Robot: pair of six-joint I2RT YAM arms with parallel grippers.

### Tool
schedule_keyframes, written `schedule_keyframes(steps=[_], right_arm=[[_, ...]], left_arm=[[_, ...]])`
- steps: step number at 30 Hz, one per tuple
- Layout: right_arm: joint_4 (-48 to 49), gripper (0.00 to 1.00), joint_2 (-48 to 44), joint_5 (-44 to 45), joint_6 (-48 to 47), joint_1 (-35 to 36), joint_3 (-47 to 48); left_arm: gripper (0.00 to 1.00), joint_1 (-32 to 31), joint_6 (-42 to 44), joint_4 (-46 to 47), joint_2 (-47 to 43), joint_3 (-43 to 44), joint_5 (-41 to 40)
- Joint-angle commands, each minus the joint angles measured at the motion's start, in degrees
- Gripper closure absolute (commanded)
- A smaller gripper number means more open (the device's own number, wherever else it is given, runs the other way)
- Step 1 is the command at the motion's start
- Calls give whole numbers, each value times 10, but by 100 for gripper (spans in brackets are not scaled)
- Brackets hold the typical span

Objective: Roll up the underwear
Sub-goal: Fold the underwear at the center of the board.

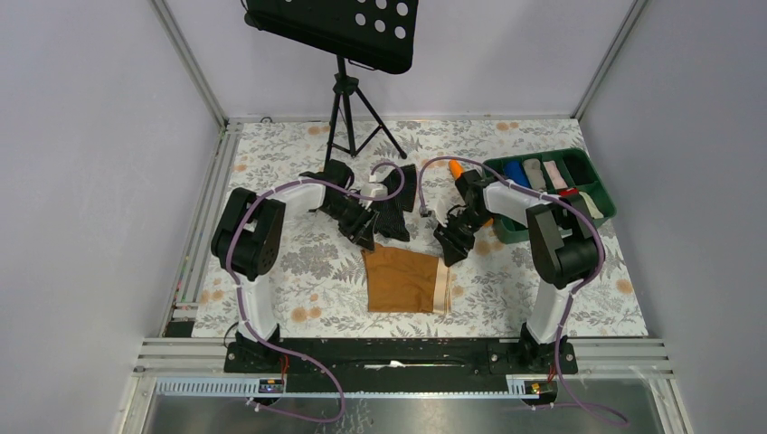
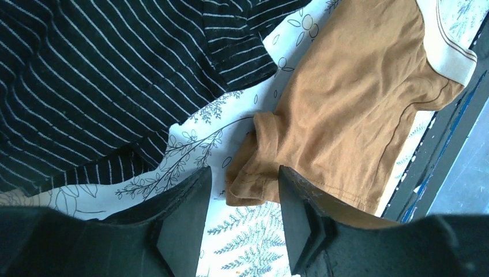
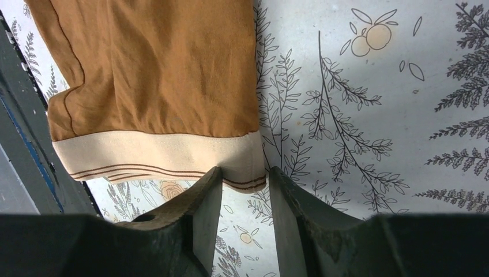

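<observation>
Underwear [image 1: 402,280]: caramel-brown, lying mostly flat on the desk [image 1: 298,262] near its front edge, between the two arms.
Waistband [image 1: 442,287]: pale beige strip with thin brown lines, along the garment's right edge in the top view.
Far left corner of the garment: bunched into a small fold, seen in the left wrist view on the underwear [image 2: 346,115].
Left claw [image 1: 360,224]: fingers apart, low over that bunched corner; in its own view the left claw [image 2: 243,176] has the fold lying between the two fingers, and I cannot tell whether they touch the cloth.
Right claw [image 1: 449,244]: fingers apart, at the far end of the waistband; in its own view the right claw [image 3: 245,173] straddles the waistband [image 3: 155,153] corner, the brown body of the underwear [image 3: 155,75] spreading beyond it.
Black striped garment [image 1: 393,212]: just beyond the underwear, close to the left claw; the left wrist view shows the black striped garment [image 2: 104,75] separated from the brown cloth by a strip of flowered desk.
Green bin [image 1: 604,192]: far right of the desk, holding several rolled cloths in a row.
Orange cylinder [image 1: 455,168]: just left of the bin, behind the right arm.
Music stand [image 1: 339,27]: on a tripod at the back of the desk.
</observation>
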Motion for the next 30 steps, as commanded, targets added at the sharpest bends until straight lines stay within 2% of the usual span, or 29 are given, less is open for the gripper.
schedule_keyframes(steps=[1, 3, 6, 8, 10, 13, 18, 25, 30], right_arm=[[32, 57, 26, 52, -8, 18, -39], [44, 61, 26, 56, -5, 21, -45], [59, 72, 29, 56, -3, 27, -53], [66, 83, 30, 61, 0, 30, -55], [79, 93, 23, 70, -2, 30, -64], [113, 100, -7, 85, -3, 30, -89], [167, 100, -82, 121, 23, 30, -117], [227, 100, -182, 154, 45, 45, -150], [243, 100, -244, 164, 14, 50, -176]], left_arm=[[48, -12, 25, -11, 31, -13, -44], [53, -14, 22, -5, 35, -19, -50], [61, -17, 14, 8, 43, -23, -66], [68, -18, 12, 15, 50, -24, -76], [78, -19, 12, 15, 56, -26, -79], [98, -19, 21, 6, 48, -30, -66], [100, -18, 32, 13, -20, -46, -47], [100, -18, 22, 106, -153, -114, -23], [100, -18, 33, 88, -179, -106, -15]])
